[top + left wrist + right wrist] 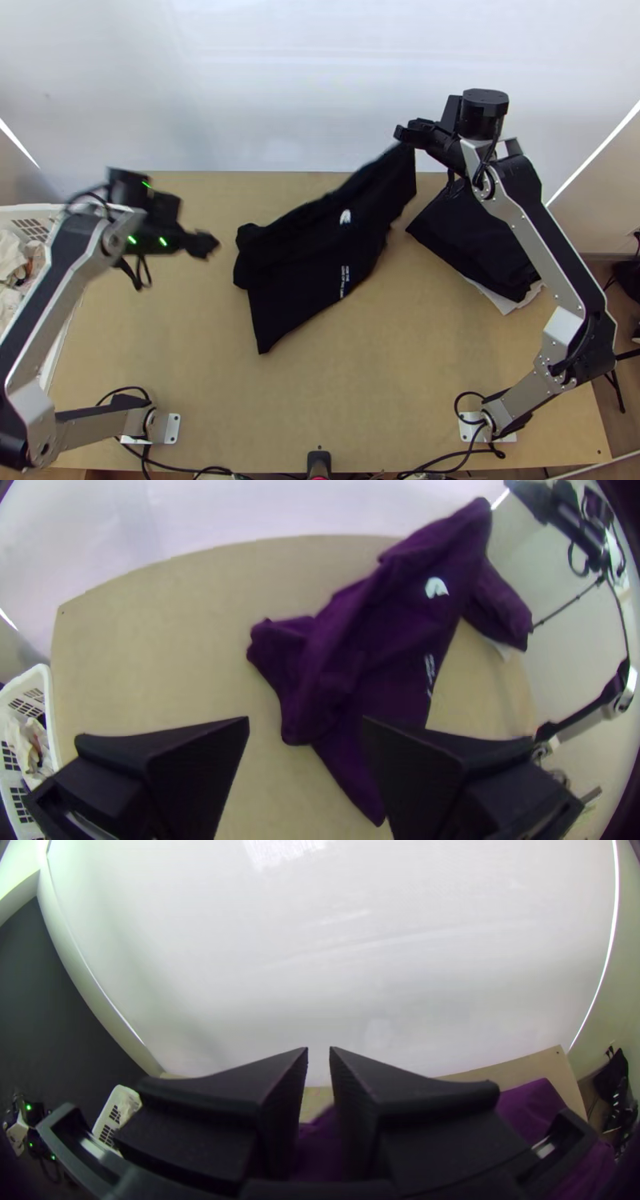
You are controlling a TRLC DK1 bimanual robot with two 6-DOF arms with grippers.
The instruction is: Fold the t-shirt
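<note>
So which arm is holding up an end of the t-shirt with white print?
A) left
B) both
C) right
C: the right arm's fingers pinch the raised end of the t-shirt, while the left arm's fingers are off to its side.

table (360, 392): showing light wood, spanning most of the frame
black t-shirt (308, 252): lying bunched mid-table, its upper-right part rising off the wood
dark cloth pile (472, 240): resting right of centre, white cloth (502, 301) peeking out beneath
base plates: sitting lower left (172, 429) and lower right (470, 433)
</note>
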